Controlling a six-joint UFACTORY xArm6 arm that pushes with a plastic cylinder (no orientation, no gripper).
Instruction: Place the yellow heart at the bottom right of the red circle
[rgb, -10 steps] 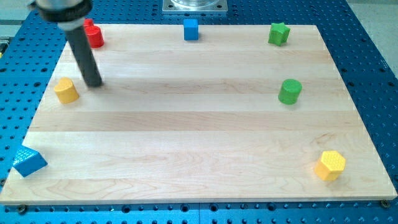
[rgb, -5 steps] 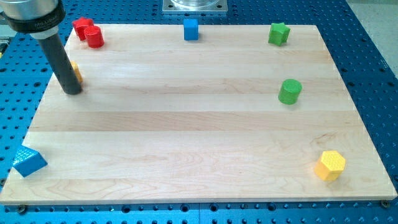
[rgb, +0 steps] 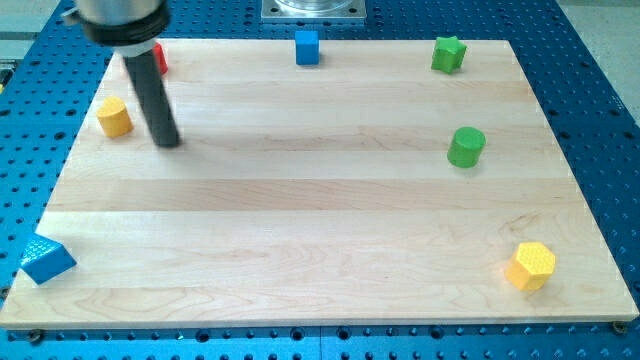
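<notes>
- The arm ends in a bare rod with nothing to open or close, and it holds nothing; the tip (rgb: 169, 141) rests on the wooden board (rgb: 320, 220) near its upper left.
- The yellow heart (rgb: 114, 117) lies at about ten o'clock from the tip, close by but apart from it.
- The red circle (rgb: 158, 58) sits at roughly one o'clock from the heart, near the board's top edge, and is partly hidden behind the rod.
- The step in hand looks like lining up for a push: the heart sits at the circle's seven o'clock and belongs at its five o'clock.
- The next move probably calls for bringing the tip round to the heart's nine o'clock side and pushing it toward three o'clock, without knocking the circle.
</notes>
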